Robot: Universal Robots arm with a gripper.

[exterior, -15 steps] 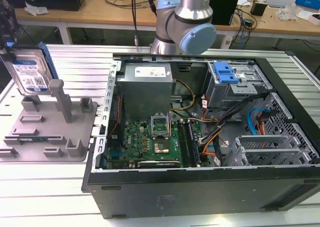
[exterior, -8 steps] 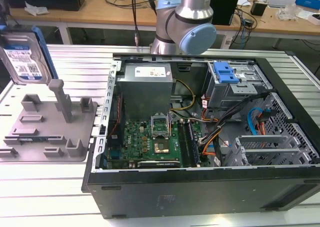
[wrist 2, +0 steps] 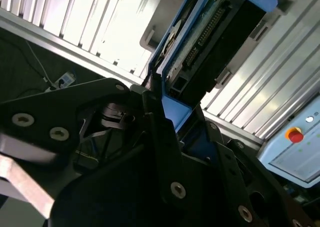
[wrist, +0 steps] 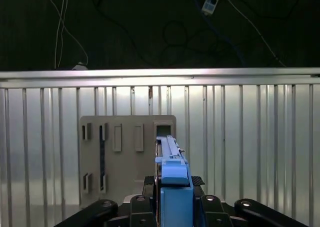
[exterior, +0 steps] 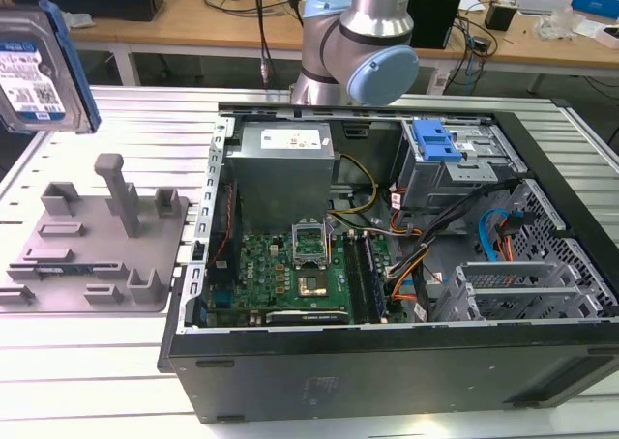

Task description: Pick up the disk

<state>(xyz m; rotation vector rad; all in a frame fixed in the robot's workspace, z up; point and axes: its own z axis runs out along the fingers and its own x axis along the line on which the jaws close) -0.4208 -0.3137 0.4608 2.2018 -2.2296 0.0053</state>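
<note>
Hand: in both wrist views we see our hand (wrist: 172, 207) clamped on the disk's blue frame, a black finger (wrist 2: 160, 137) pressed against each side.
Disk: the disk (wrist 2: 210, 32) stands on edge between the fingers and reaches out beyond them; in the exterior view we see it (exterior: 39, 72) lifted clear above the fixture.
Fixture: the grey fixture (wrist: 125, 152) lies beyond the disk on the ribbed metal worktop (wrist: 250, 137).
</note>
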